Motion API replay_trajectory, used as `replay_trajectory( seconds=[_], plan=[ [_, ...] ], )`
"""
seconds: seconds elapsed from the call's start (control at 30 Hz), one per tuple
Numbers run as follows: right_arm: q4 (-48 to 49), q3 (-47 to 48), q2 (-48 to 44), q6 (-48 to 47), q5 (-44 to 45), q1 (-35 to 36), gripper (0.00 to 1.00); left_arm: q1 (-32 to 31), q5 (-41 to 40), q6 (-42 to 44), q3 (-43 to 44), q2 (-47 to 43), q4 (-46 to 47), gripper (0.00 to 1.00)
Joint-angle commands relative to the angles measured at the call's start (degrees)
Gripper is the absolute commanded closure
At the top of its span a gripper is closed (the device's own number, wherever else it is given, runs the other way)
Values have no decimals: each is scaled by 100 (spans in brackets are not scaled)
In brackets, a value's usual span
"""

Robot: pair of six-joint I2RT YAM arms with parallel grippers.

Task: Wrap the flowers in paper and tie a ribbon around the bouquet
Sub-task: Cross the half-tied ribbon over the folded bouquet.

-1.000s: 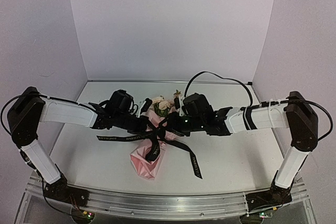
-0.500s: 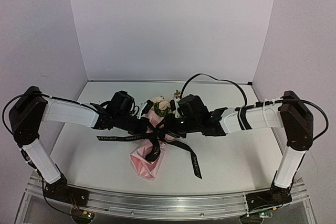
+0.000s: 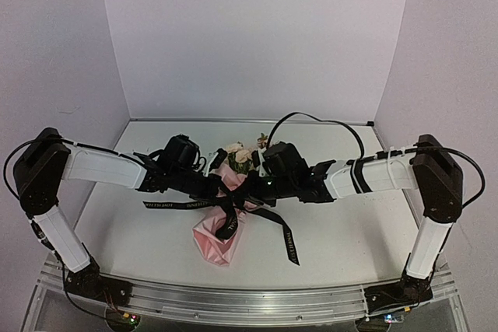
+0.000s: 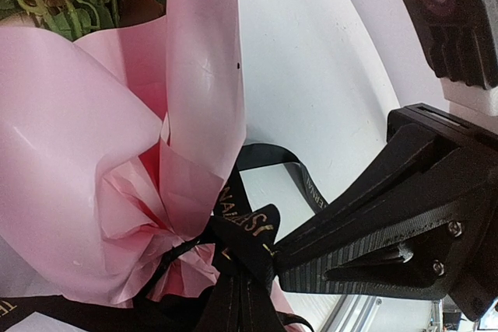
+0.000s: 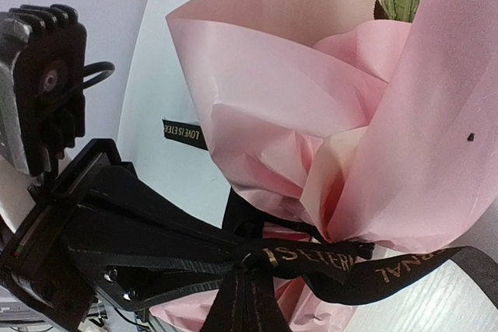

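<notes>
A: Since the knot sits at the waist, where's the bouquet [image 3: 224, 219]?
B: Flat on the tabletop [image 3: 350, 231] btwn my arms, flowers [image 3: 237, 155] toward the back wall, paper [image 4: 93, 153] tail toward me. Ribbon [image 3: 284, 240] loops round the narrow waist.
A: Tools?
B: Left tool [image 5: 247, 258] pressed tight, pinching ribbon at the waist. Right tool [image 4: 274, 252] same, opp. side. I reckon that's so I can pull apart & cinch w/o the paper opening.
A: Anything in the way?
B: Loose ribbon tails on the tabletop, one left, one right-front; could snag. Tools nearly touching, tight room. Right arm's cable [image 3: 311, 113] arcs above.
</notes>
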Motion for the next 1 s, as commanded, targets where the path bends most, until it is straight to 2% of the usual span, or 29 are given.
replay_trajectory(
  seconds=[0.0, 0.23, 0.33, 0.43, 0.97],
  plan=[
    [-37, 118, -15, -32, 78, 26, 100, -1, -178, -3, 181, -98, 88, 100],
    [-86, -67, -161, -83, 150, 35, 100, 57, -260, -104, 9, -223, 184, 100],
    [-86, -18, -184, -187, 134, 83, 97, 70, -212, -124, -6, -216, 220, 100],
    [-179, -49, -239, -248, 283, 114, 100, 83, -229, -143, -13, -221, 221, 100],
    [-197, -528, -451, -186, 606, 116, 100, 241, -245, -390, -357, -532, 531, 100]
  ],
)
